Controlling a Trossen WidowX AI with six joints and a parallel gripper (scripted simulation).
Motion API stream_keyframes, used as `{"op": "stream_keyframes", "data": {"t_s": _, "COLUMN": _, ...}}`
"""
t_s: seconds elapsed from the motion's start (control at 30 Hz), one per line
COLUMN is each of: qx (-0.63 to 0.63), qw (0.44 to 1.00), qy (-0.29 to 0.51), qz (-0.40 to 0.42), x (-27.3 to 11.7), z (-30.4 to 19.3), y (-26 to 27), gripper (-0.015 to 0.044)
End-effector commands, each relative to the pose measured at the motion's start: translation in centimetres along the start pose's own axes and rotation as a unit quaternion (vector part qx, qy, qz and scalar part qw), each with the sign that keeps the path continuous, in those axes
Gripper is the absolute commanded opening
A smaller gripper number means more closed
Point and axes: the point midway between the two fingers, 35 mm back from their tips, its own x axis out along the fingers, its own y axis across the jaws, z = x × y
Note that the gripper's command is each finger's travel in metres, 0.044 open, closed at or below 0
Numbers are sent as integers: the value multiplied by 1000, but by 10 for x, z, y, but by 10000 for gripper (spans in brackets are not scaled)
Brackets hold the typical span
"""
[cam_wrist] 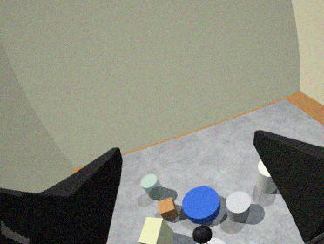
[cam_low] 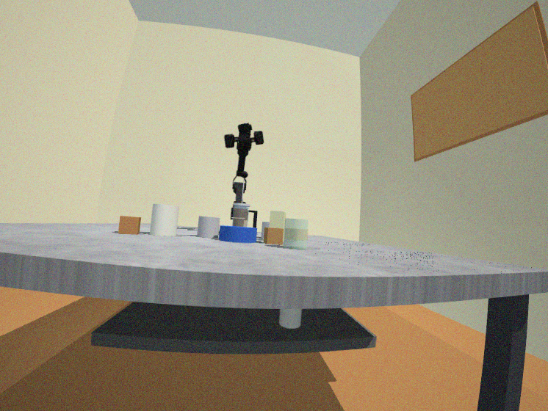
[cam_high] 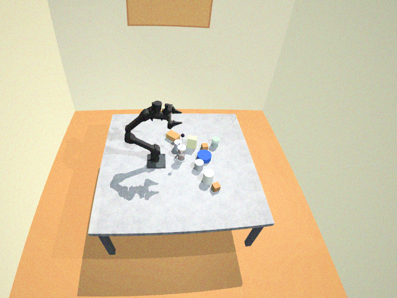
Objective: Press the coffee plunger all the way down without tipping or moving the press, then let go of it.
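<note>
Hand wide and empty above the worktop, coffee press upright below it

The hand is spread wide with nothing in its grip, raised well above the worktop. The coffee press stands upright on that surface, lower than the hand and apart from it. Its black plunger knob is up on a thin rod, clear of the lid, so the plunger is not pressed down. The knob is below the hand, untouched by either finger.

Below and farther out from the hand than the press lies a blue disc. A grey cylinder is just beside the disc, also below the hand. Elsewhere below the hand are a pale yellow block, a small orange cube and a pale green cylinder. A white cylinder, partly hidden by a finger in the wrist view, stands below the hand and well apart from it.
</note>
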Motion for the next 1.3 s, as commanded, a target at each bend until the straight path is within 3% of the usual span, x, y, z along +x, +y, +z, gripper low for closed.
{"op": "stream_keyframes", "data": {"t_s": 0.0, "qx": -85, "qw": 986, "qy": 143, "qz": 1, "x": 12, "z": -70, "y": -3, "gripper": 440}}
{"op": "stream_keyframes", "data": {"t_s": 0.1, "qx": -120, "qw": 975, "qy": 188, "qz": 4, "x": 8, "z": -92, "y": -4, "gripper": 440}}
{"op": "stream_keyframes", "data": {"t_s": 0.3, "qx": -120, "qw": 974, "qy": 190, "qz": 4, "x": 6, "z": -98, "y": -6, "gripper": 440}}
{"op": "stream_keyframes", "data": {"t_s": 0.57, "qx": -120, "qw": 974, "qy": 189, "qz": 4, "x": 13, "z": -149, "y": -18, "gripper": 440}}
{"op": "stream_keyframes", "data": {"t_s": 1.27, "qx": -120, "qw": 975, "qy": 189, "qz": 4, "x": 35, "z": -158, "y": -18, "gripper": 440}}
